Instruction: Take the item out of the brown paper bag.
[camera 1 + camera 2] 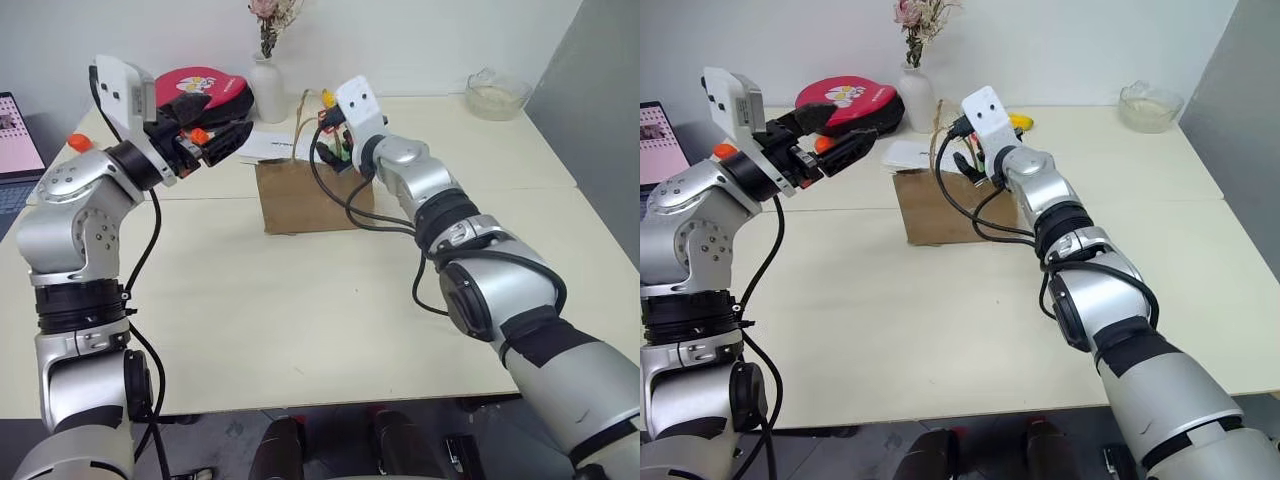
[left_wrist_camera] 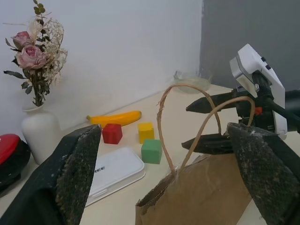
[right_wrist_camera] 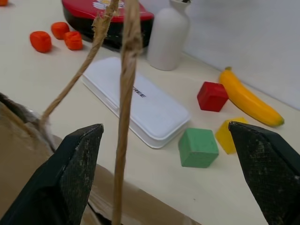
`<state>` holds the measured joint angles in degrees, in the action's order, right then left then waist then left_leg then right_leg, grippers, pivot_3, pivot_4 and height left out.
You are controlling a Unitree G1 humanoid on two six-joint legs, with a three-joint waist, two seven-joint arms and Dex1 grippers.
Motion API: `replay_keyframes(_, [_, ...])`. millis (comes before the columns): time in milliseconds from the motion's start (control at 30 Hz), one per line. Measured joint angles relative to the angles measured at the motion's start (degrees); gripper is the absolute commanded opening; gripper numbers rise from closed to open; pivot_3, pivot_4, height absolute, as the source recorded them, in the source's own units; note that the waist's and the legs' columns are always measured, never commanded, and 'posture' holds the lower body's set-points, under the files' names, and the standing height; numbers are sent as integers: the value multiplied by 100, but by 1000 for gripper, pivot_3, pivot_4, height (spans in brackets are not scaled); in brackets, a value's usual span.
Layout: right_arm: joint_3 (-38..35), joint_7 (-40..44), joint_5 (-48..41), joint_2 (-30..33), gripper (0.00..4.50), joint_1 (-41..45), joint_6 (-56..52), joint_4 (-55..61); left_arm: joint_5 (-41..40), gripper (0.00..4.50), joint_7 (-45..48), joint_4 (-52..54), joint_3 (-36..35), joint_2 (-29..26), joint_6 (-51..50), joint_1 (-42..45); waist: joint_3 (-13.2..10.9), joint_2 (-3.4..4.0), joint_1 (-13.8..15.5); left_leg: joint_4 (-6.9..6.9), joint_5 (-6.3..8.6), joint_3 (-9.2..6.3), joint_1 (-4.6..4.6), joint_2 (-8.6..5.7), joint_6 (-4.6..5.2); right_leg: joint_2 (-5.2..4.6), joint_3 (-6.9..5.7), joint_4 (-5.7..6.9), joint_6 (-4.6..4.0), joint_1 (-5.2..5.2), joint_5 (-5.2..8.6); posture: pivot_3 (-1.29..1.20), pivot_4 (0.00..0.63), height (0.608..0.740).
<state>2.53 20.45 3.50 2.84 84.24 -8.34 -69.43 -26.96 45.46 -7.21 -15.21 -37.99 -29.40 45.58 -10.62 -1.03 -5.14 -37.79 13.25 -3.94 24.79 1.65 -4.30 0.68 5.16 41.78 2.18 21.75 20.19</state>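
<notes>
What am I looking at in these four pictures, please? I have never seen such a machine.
This is a humanoid robot with two silver arms at a cream table. Two pictures come from cameras in its head; two come from cameras on its wrists, looking along the black jaws. The left gripper and right gripper both stand open and hold nothing. The right one is at the twisted cord handles of the creased brown paper bag. Behind the bag lie a flat white case, red, green and yellow cubes, a yellow banana, a white vase with dried flowers and a glass bowl.
</notes>
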Motion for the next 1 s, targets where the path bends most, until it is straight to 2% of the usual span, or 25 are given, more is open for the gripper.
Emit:
replay_keyframes(167, [108, 310, 5, 181, 4470, -78, -304, 679, 4, 4500, 8, -25, 23, 32, 26, 8, 0, 0, 4, -1, 0, -1, 0, 0, 1, 0, 0, 0, 0, -1, 0, 0, 150, 740])
replay_keyframes(333, [232, 662, 0, 312, 4470, -517, -764, 1466, 11, 4500, 25, -110, 96, 55, 119, 72, 0, 0, 6, -1, 1, -1, 0, -1, 1, 0, -1, 0, 0, -1, 0, 0, 150, 740])
replay_keyframes(567, [553, 1564, -62, 725, 4470, -1245, -1878, 3222, 50, 4500, 75, -379, 200, 64, 238, 222, 0, 0, 17, -1, 1, -4, 1, -1, 1, 0, -3, 0, 0, -1, 0, 0, 150, 740])
replay_keyframes(800, [584, 1949, -200, 1077, 4470, -1613, -2655, 4434, 98, 4500, 152, -496, 360, 68, 364, 245, 0, 0, 20, -4, 5, -3, 0, -1, 10, 0, -2, 0, 0, -1, 0, 0, 150, 740])
replay_keyframes(867, [589, 2135, -331, 1355, 4470, -1915, -3002, 5167, 107, 4500, 230, -710, 386, 60, 399, 301, 0, -1, 30, -4, 6, -6, 1, -1, 11, 0, -5, 0, 0, -2, 0, 0, 150, 740])
replay_keyframes(1000, [322, 2540, -926, 2200, 4470, -2876, -4051, 7179, 418, 4500, 353, -1783, 394, -217, 790, 426, 0, -2, 64, -3, 9, -14, 7, -3, 15, -1, -12, -9, 0, -4, 0, 0, 150, 740])
